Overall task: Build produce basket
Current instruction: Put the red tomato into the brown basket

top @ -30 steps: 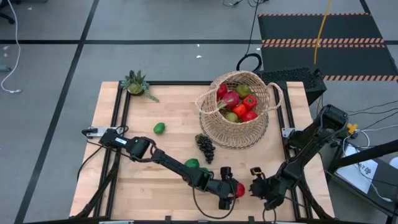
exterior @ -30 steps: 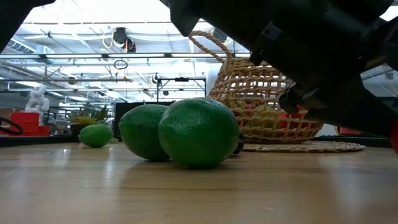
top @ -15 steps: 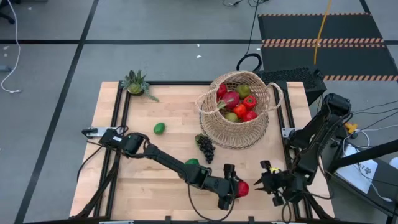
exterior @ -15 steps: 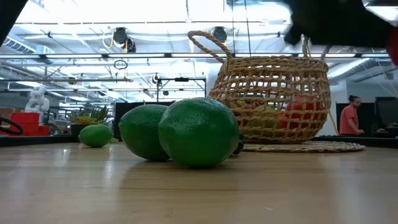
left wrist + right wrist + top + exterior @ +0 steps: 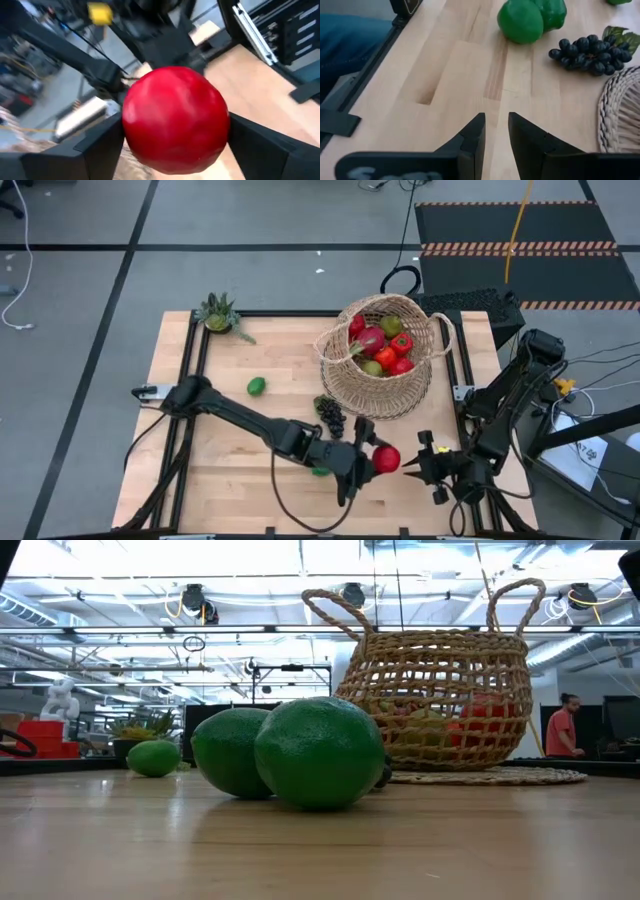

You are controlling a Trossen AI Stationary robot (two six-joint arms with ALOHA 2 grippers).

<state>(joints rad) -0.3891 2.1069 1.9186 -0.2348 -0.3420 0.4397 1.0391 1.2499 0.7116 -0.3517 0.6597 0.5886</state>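
The woven basket stands upright at the table's far right, with red, pink and green fruit inside. My left gripper is near the front right, shut on a red apple. My right gripper hovers just right of the apple, fingers almost together, holding nothing. Dark grapes lie in front of the basket. Two limes rest on the table, mostly hidden under my left arm in the high view. A third lime lies toward the left. My left gripper pinches the red apple between its two fingers, one finger against each side at its widest part. The fingers reach level from the table's left. The apple is lifted clear of the table.
A small spiky potted plant sits at the far left corner. The basket stands on a round woven mat. Bare wood lies at the near left. A person stands in the room beyond the table.
My left gripper has carried the red apple up off the near edge and toward the basket, and the arm has risen out of the low view. My right gripper has risen a little, staying beside the apple.
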